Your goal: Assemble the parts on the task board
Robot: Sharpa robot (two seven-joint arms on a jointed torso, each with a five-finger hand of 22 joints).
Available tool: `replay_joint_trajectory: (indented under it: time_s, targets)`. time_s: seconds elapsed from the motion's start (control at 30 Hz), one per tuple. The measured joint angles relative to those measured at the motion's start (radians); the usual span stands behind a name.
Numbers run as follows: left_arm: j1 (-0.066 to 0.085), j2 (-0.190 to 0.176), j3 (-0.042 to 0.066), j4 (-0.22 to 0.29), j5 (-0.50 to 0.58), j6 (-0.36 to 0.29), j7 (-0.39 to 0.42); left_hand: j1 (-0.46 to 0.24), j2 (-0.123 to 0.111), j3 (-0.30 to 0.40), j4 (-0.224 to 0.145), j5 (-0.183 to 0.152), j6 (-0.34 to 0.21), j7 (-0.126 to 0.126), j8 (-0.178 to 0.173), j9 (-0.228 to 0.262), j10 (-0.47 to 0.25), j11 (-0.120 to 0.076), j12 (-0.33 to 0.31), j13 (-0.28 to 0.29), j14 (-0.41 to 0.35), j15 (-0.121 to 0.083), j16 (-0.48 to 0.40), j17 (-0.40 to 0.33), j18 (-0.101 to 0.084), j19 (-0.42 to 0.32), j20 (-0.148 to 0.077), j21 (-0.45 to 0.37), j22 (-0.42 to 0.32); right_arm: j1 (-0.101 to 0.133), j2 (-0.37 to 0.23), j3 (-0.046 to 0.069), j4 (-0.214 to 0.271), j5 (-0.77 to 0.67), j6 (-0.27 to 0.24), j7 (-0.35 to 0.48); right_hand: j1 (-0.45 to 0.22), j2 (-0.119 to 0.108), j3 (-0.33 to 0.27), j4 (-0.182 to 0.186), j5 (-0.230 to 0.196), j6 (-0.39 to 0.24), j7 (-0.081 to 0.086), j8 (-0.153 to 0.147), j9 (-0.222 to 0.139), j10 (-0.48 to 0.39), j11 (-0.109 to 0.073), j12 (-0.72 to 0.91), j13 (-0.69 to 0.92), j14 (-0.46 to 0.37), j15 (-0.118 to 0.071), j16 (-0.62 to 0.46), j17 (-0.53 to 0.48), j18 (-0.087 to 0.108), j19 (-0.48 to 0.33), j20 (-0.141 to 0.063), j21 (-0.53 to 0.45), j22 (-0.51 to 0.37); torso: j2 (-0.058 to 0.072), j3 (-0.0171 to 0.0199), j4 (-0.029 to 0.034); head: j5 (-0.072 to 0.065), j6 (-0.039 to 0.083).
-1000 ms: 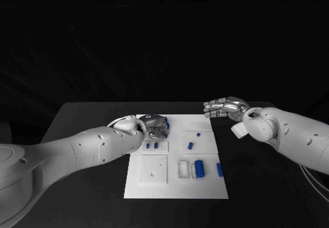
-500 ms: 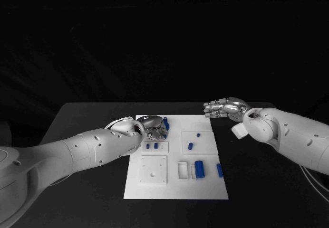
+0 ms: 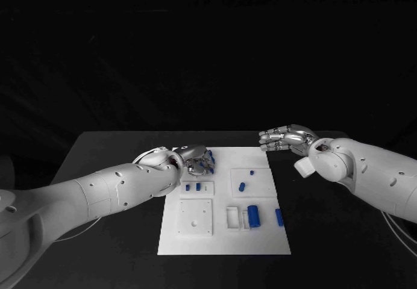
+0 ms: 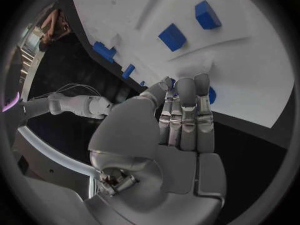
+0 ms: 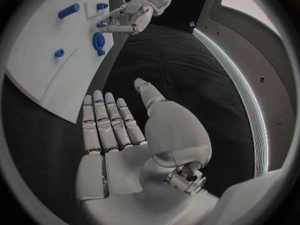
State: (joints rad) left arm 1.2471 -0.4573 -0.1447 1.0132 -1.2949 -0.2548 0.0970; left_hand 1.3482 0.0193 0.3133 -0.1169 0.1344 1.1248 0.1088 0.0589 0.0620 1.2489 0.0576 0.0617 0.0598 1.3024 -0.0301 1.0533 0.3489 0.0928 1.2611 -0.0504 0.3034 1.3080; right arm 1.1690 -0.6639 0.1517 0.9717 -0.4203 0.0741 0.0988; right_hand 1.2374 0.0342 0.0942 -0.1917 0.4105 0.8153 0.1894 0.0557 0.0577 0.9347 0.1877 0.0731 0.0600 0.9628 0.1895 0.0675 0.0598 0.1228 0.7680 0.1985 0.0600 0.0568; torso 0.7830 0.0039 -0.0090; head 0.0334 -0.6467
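Where the left hand (image 4: 178,130) hides a blue part (image 4: 211,94) overhead, its wrist view reveals it, grip likely; right hand (image 3: 282,138) empty, fingers apart.

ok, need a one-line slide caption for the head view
Left robot hand at a blue part on the task board's far-left corner; right robot hand idle, holding nothing, beyond the far-right corner.

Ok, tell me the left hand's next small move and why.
Probably keep the fingers closed on the blue part at the far-left corner of the task board and move a little left. The left hand sits over that part, its fingertips at the board beside it, with a likely grip on it. The right hand hangs open off the board.
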Motion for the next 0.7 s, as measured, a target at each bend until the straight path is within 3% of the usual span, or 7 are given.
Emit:
replay_joint_trajectory:
  time_s: [0.1, 0.3, 0.7]
  targets:
    - [0.002, -0.016, 0.012, 0.017, 0.01, 0.007, 0.0, -0.004, -0.004, 0.0, 0.0, -0.004, 0.0, 0.0, 0.0, 0.0, 0.0, 0.0, 0.0, 0.0, 0.0, 0.0, 0.0, -0.001, 0.0, 0.0, 0.0, 0.0, 0.0, 0.0, -0.002, 0.0, 0.001, -0.001, 0.0, 0.0, 0.0, 0.0, 0.0, 0.0, 0.0, 0.0, 0.0, 0.0, 0.0, 0.0, 0.0, 0.0, 0.0, 0.0, 0.0, 0.0, 0.0, 0.0, 0.0, 0.0, 0.0, 0.0, 0.0, 0.0008, -0.0002, 0.0, 0.002]
    - [0.016, -0.056, 0.021, 0.053, 0.028, 0.029, -0.001, -0.004, -0.004, 0.0, 0.0, -0.004, 0.0, 0.0, 0.0, 0.0, 0.0, 0.0, 0.0, 0.0, 0.0, 0.0, 0.0, -0.002, 0.0, 0.0, 0.0, 0.0, 0.0, 0.0, -0.008, 0.0, 0.002, -0.002, -0.001, 0.001, 0.0, 0.0, 0.0, 0.0, 0.0, 0.0, 0.0, 0.0, 0.0, 0.0, 0.0, 0.0, 0.0, 0.0, 0.0, 0.0, 0.0, 0.0, 0.0, 0.0, 0.0, 0.0, -0.001, 0.0009, 0.0017, 0.0, 0.002]
    - [0.027, -0.12, 0.022, 0.095, 0.041, 0.063, -0.007, 0.0, -0.007, 0.0, 0.0, -0.004, 0.0, 0.0, 0.0, 0.0, 0.0, 0.0, 0.0, 0.0, 0.0, 0.0, 0.0, -0.003, -0.001, 0.0, 0.0, -0.004, 0.0, 0.0, -0.014, 0.0, 0.003, -0.002, -0.002, 0.002, 0.0, 0.0, 0.0, 0.0, 0.0, 0.0, 0.0, 0.0, 0.0, 0.0, 0.0, 0.0, 0.0, 0.0, 0.0, 0.0, 0.0, 0.0, 0.0, 0.0, 0.0, 0.0, -0.002, 0.0002, 0.0072, 0.005, 0.001]
